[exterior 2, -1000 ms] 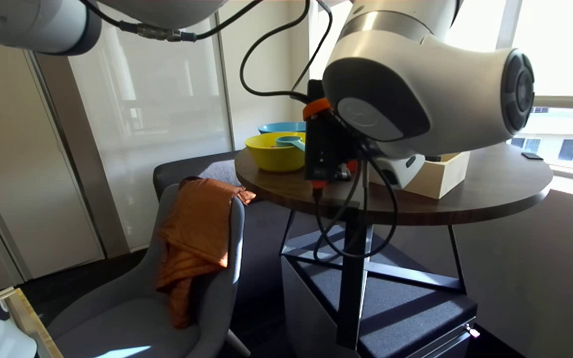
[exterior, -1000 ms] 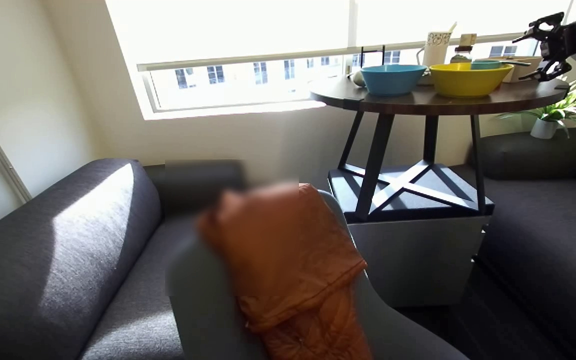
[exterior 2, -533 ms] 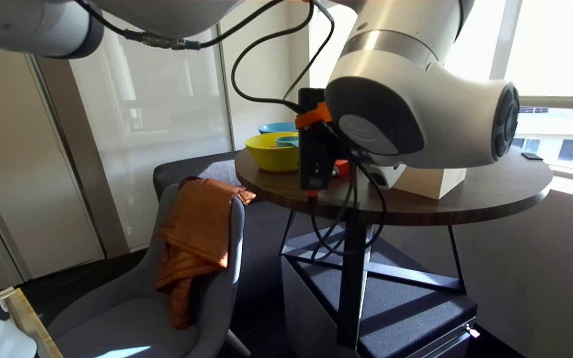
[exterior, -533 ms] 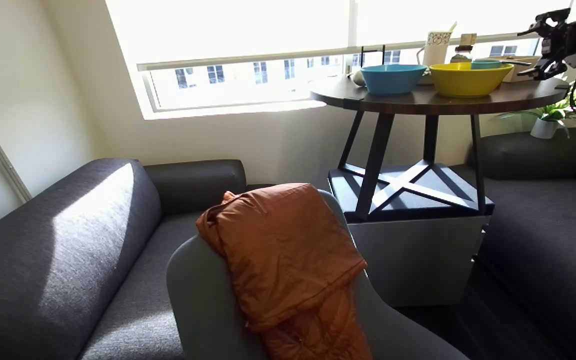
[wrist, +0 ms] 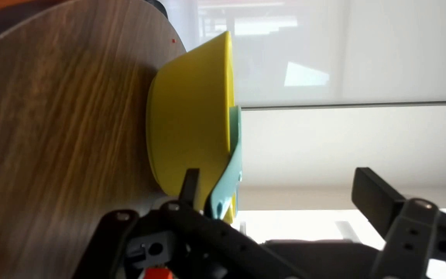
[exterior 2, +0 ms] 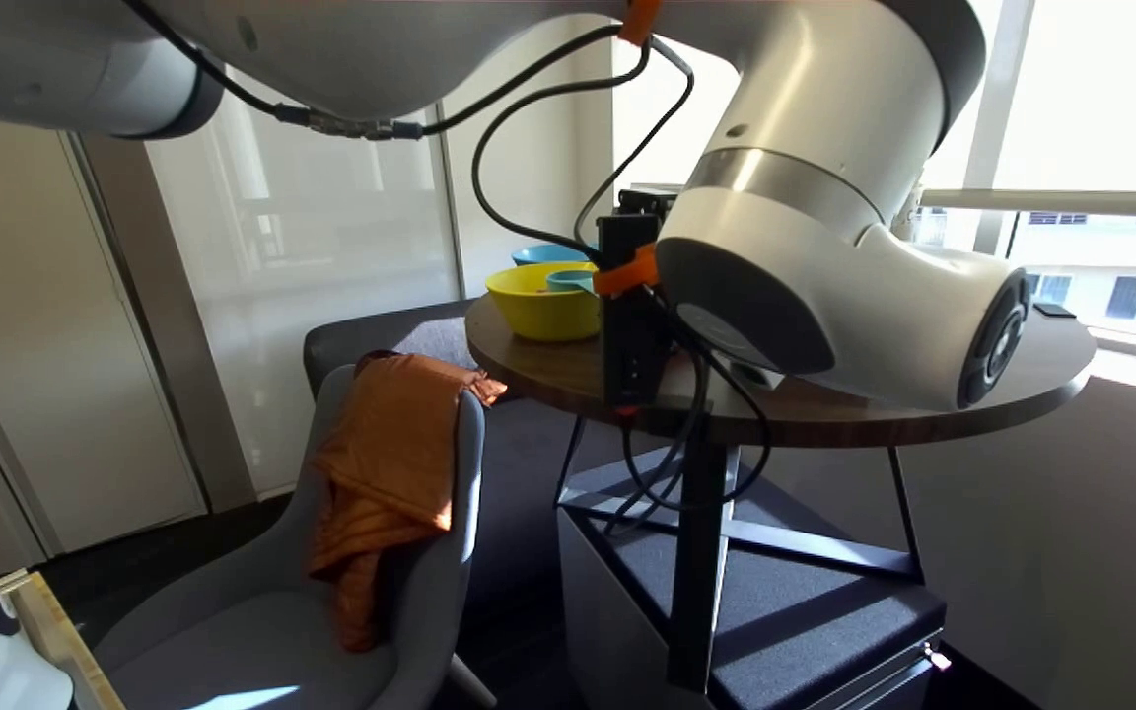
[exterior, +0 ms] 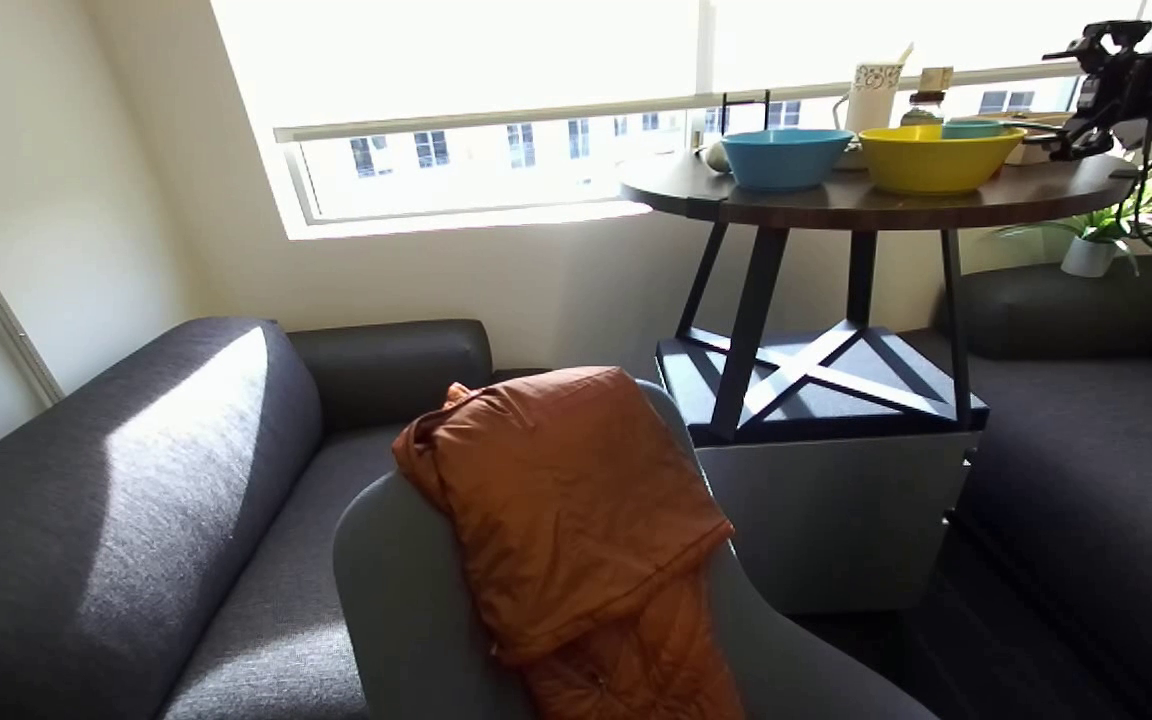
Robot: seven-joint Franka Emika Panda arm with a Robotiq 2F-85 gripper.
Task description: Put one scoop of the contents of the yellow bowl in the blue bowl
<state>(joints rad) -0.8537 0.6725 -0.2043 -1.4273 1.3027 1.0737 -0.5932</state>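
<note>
The yellow bowl [exterior: 936, 168] stands on the round wooden table [exterior 2: 548, 367], right beside the blue bowl [exterior: 786, 162]. Both bowls also show in an exterior view, where the yellow bowl [exterior 2: 540, 308] partly covers the blue bowl [exterior 2: 546, 253]. A teal scoop [exterior: 973, 129] rests in the yellow bowl with its handle over the rim. In the wrist view, which is turned sideways, the scoop's handle [wrist: 227, 176] reaches toward my open gripper [wrist: 279, 188]. The handle's end lies near one finger and is partly hidden by it. The fingers hold nothing. The yellow bowl's contents are barely visible.
A patterned white mug [exterior: 874, 95] and a corked jar [exterior: 924, 105] stand behind the bowls. A pale wooden box [exterior: 1044, 140] is beside the yellow bowl. A red object [wrist: 158, 273] shows beside the gripper. A chair with an orange jacket [exterior 2: 390, 444] stands before the table.
The arm's wrist has lowered and tilted, and the gripper has turned more level beside the scoop's handle, shifting slightly back from the bowl. The bowls and scoop have not moved.
</note>
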